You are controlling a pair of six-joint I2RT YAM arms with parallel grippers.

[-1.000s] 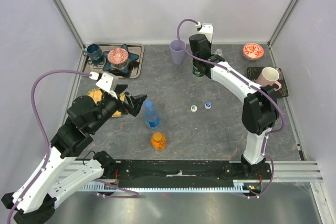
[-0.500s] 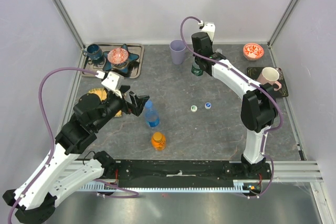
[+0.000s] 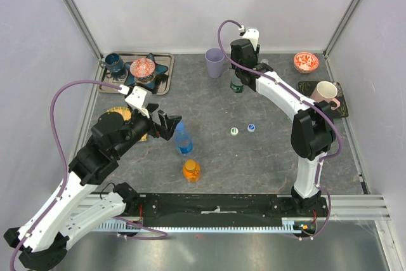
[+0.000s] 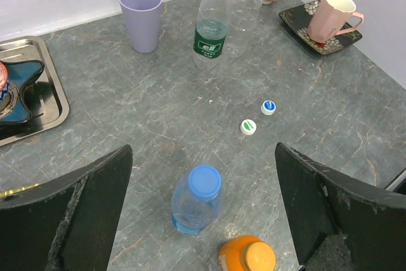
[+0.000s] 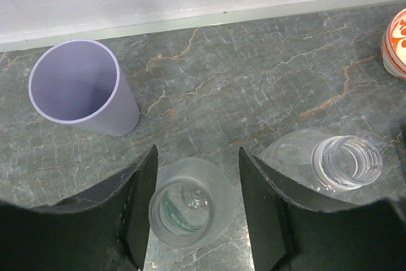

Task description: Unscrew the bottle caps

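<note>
My right hand (image 5: 198,152) has let go since a second ago: it was clamped on the neck of the green-label bottle (image 5: 190,204), and its fingers now stand partly spread either side of that open mouth, with a gap on the right side. My left arm has meanwhile hardly moved, still reaching in from the left edge toward the middle of the worktop (image 3: 209,103).

The green-label bottle stands upright near the far edge, about midway along it. Just to its right is the plain clear bottle (image 5: 330,160), with its mouth open as well. Two loose caps lie side by side on the middle of the worktop, apart from every bottle: the white-and-green cap (image 4: 248,127) and a blue cap (image 4: 268,106) beside it.

The blue-label bottle (image 4: 196,201) stands toward the near edge, left of centre, with its blue cap (image 4: 205,181) on. The short orange bottle (image 4: 247,255) is closer to the near edge, and its orange cap (image 4: 260,259) is on too.

My left hand (image 4: 203,150) is spread wide and holds nothing; it points at the blue-label bottle from the left, close by but not touching it.

A purple cup (image 3: 215,63) stands left of the green-label bottle along the far edge. A pink mug (image 3: 326,93) sits by the right edge.
</note>
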